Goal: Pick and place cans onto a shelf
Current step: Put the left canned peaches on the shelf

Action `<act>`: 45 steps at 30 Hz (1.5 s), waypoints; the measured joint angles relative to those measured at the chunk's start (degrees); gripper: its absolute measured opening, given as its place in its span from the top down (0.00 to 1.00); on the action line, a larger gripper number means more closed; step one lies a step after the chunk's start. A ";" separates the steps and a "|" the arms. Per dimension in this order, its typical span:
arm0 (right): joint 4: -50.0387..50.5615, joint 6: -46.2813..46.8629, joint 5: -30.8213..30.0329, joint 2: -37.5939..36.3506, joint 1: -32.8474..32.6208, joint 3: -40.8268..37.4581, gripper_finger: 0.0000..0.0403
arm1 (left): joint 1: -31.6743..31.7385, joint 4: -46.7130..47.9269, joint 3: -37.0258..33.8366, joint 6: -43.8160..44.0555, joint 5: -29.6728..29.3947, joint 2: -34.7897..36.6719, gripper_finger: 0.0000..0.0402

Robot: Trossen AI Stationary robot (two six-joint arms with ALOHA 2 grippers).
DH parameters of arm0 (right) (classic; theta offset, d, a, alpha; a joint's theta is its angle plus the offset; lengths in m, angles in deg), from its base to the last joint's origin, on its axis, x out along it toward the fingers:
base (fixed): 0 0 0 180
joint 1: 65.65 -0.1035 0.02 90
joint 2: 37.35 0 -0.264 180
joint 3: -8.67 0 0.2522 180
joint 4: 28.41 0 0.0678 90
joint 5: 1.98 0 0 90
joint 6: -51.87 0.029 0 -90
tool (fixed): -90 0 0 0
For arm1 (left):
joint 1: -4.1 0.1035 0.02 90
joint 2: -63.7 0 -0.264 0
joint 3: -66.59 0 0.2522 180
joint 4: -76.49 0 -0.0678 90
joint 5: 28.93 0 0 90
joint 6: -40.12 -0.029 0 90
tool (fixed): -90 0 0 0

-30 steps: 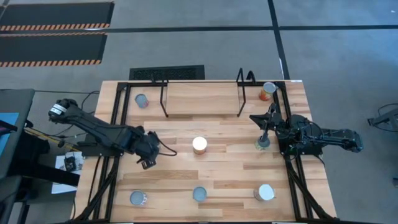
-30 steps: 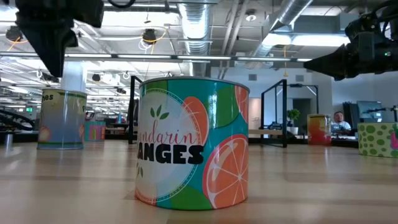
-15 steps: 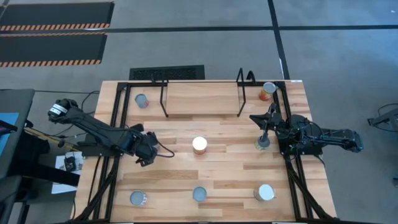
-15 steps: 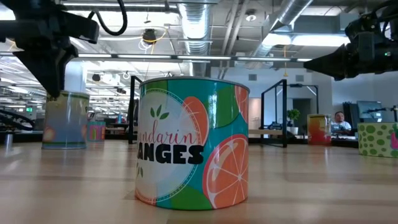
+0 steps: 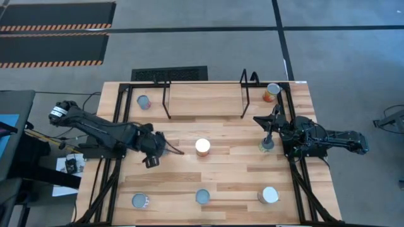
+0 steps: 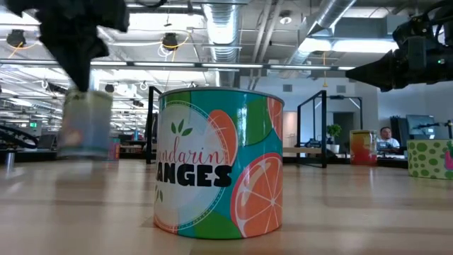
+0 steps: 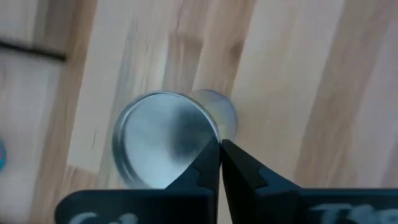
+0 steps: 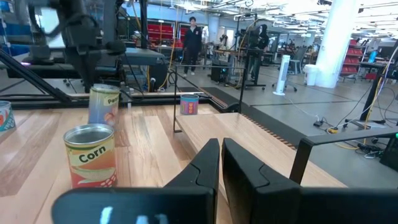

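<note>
Both grippers are closed (left gripper (image 7: 221, 152) over a can (image 7: 165, 140)).

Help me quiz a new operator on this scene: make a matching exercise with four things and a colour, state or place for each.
Things:
1. left gripper
2. mandarin oranges can
3. corn can
4. shelf

Descriptions:
a. light wood board between black wire frames, at the table's far edge
b. teal label with orange slices, filling the middle of the low view
c. fingers shut, over the rim of a silvery can top
d. cream label, close in the right wrist view

Pairs: 1-c, 2-b, 3-d, 4-a
</note>
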 joint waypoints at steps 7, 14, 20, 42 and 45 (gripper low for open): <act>0.00 -0.01 0.00 0.00 0.00 0.01 0.89 | 9.94 -8.14 7.51 -12.03 1.33 -0.08 1.00; -0.01 -0.01 0.00 -0.02 0.01 0.01 0.89 | 21.31 -10.11 18.14 -29.32 1.70 -9.01 1.00; 0.00 -0.01 0.01 -0.01 0.00 0.02 0.89 | 30.45 -0.22 32.86 -40.84 1.69 -22.12 1.00; -0.01 0.00 0.01 -0.02 0.00 0.01 0.89 | 49.21 6.95 47.61 -47.06 2.32 -36.59 1.00; -0.02 0.00 0.00 -0.02 -0.01 0.02 0.89 | 49.73 5.49 47.06 -46.88 3.15 -36.54 1.00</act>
